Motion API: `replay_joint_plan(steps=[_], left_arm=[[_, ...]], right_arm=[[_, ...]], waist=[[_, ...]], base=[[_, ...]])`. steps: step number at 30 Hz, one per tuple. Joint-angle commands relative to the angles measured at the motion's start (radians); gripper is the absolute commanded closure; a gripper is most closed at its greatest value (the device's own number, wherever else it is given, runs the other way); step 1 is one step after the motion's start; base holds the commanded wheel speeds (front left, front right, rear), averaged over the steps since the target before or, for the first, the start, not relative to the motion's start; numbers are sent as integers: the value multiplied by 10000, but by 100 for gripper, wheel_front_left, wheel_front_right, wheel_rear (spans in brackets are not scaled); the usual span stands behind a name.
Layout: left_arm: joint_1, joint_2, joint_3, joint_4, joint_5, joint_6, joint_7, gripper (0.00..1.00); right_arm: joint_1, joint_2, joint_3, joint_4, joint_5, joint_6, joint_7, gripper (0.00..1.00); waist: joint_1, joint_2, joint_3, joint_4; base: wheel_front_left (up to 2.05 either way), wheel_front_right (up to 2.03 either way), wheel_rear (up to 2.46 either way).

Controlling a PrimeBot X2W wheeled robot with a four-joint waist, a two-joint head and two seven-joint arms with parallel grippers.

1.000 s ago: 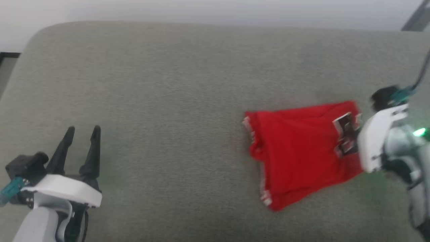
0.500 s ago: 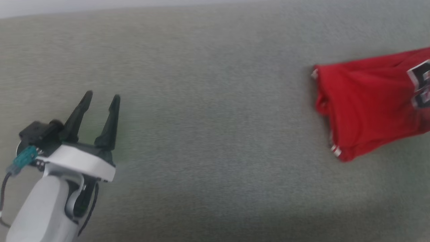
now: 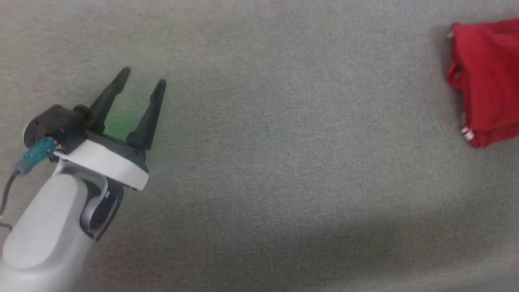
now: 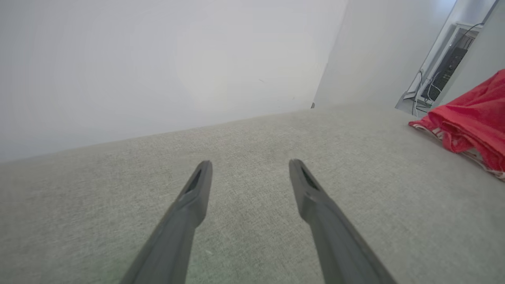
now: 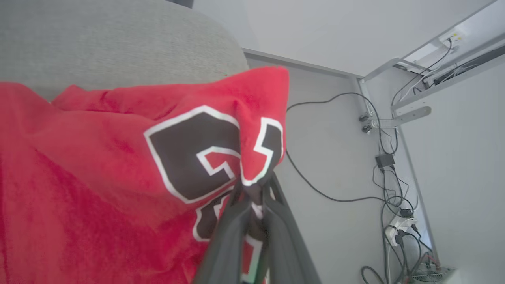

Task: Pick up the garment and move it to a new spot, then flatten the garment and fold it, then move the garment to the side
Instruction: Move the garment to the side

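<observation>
The garment (image 3: 488,81) is a red shirt lying bunched at the far right of the grey cushion (image 3: 284,142), cut off by the head view's edge. Its striped trim (image 3: 467,133) peeks out at the lower corner. In the right wrist view, my right gripper (image 5: 252,185) is shut on the garment (image 5: 118,157), pinching a fold by the dark white-outlined number. My left gripper (image 3: 142,77) hovers open over bare cushion far to the garment's left, nothing between its fingers. In the left wrist view the garment (image 4: 469,118) lies far right of the spread fingers (image 4: 197,189).
The right wrist view shows the cushion's rounded edge (image 5: 221,43), with grey floor beyond it. Cables (image 5: 327,189) and a power strip (image 5: 398,232) lie there beside a metal frame leg (image 5: 394,114). A pale wall (image 4: 158,59) rises behind the cushion.
The head camera has swung left and down, so the garment now sits at the right edge and the right arm has left the picture. The left gripper stays open.
</observation>
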Motion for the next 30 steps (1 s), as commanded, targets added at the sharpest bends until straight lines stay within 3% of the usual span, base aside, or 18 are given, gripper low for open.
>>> replay_joint_plan(steps=[1,19,20,21,22,30], left_arm=[[-214,57,-82,-30,-127,-13,-41,0],[-968,383,-570,57,-320,-13,-41,0],[-957,378,-526,68,-340,-13,-41,0],[-934,347,-468,65,-369,-13,-41,0],[-899,343,-436,61,-395,-13,-41,0],[-394,204,72,132,-383,-13,-43,0]], right_arm=[[-196,-1,-179,110,-309,-2,-194,100],[-709,1348,-1488,1887,-2577,-2,-1385,100],[-785,1392,-1645,1933,-2704,-2,-1464,68],[-849,1450,-1765,1966,-2815,-2,-1505,27],[-883,1532,-1884,2011,-2907,-2,-1501,0],[-990,1933,-2404,1813,-2947,-2,-1716,0]], waist=[[0,0,302,-163],[0,0,1161,264],[0,0,1157,280],[0,0,1141,294],[0,0,1110,297],[0,0,514,349]], base=[[0,0,0],[0,0,0],[0,0,0],[0,0,0],[0,0,0],[0,0,0]])
